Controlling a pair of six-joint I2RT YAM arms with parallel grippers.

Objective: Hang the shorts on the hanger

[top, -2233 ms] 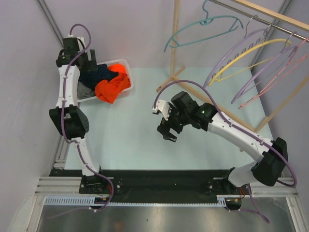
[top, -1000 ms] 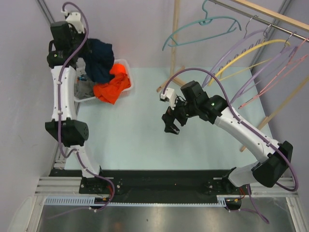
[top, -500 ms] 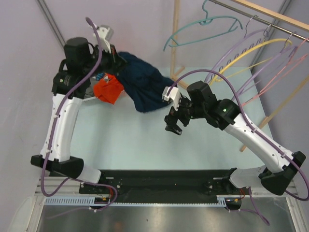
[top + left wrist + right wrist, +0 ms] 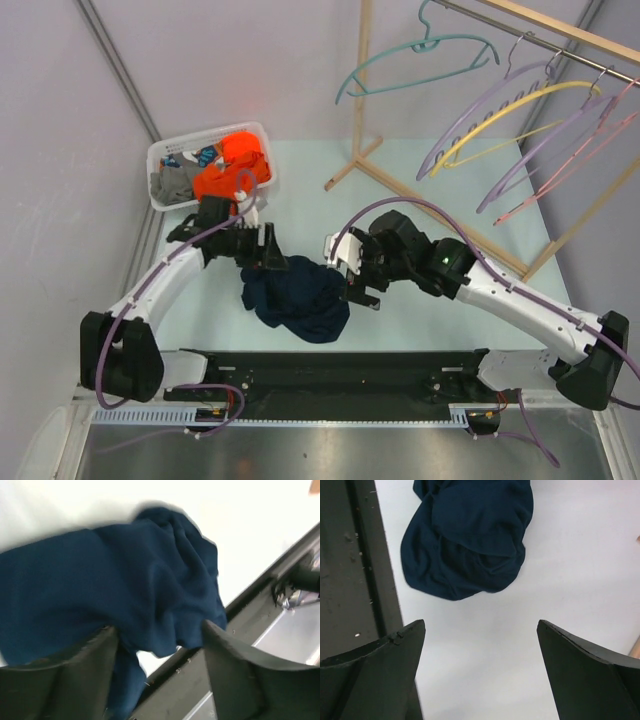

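As the left claw [image 4: 268, 252] gapes, the shorts [image 4: 300, 300] lie bunched beneath it.

2 white arms [image 4: 168, 275], black joints, purple cables [image 4: 400, 201].

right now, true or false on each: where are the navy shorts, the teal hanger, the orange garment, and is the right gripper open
1. The dark navy fabric shorts lie in a heap on the table. True.
2. The thin teal hanger lies on the table beside the shorts. False: it hangs up on the wooden clothes rack.
3. The right gripper is open and holds nothing. True.
4. The bright orange garment lies on the bare table. False: it is in the white basket.
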